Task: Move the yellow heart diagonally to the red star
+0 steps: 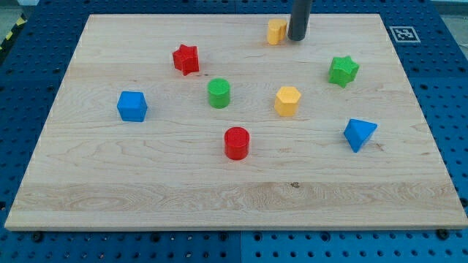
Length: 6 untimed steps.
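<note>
The yellow heart [276, 31] lies near the view's top edge of the wooden board, right of centre. My tip [297, 38] stands just to the right of it, touching or nearly touching its right side. The red star [186, 59] lies lower and to the left of the heart, well apart from it.
A green cylinder [219, 93], a yellow hexagon block [287, 101] and a red cylinder [237, 142] sit mid-board. A blue cube [132, 106] is at the left, a green star [343, 70] and a blue triangular block [359, 134] at the right. The board's top edge [219, 15] is close to the heart.
</note>
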Each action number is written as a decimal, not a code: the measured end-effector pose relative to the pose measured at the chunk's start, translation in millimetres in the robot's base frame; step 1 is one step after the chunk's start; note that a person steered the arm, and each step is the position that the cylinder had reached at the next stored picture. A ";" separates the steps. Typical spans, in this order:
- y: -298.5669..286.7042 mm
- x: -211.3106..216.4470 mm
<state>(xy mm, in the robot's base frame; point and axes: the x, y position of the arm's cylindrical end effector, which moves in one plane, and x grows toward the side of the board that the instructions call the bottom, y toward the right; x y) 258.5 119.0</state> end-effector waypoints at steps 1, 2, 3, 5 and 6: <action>0.0 -0.2; -9.6 -0.4; -39.8 -0.6; -1.0 -13.9; 10.2 -28.3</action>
<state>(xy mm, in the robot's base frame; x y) 230.2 129.2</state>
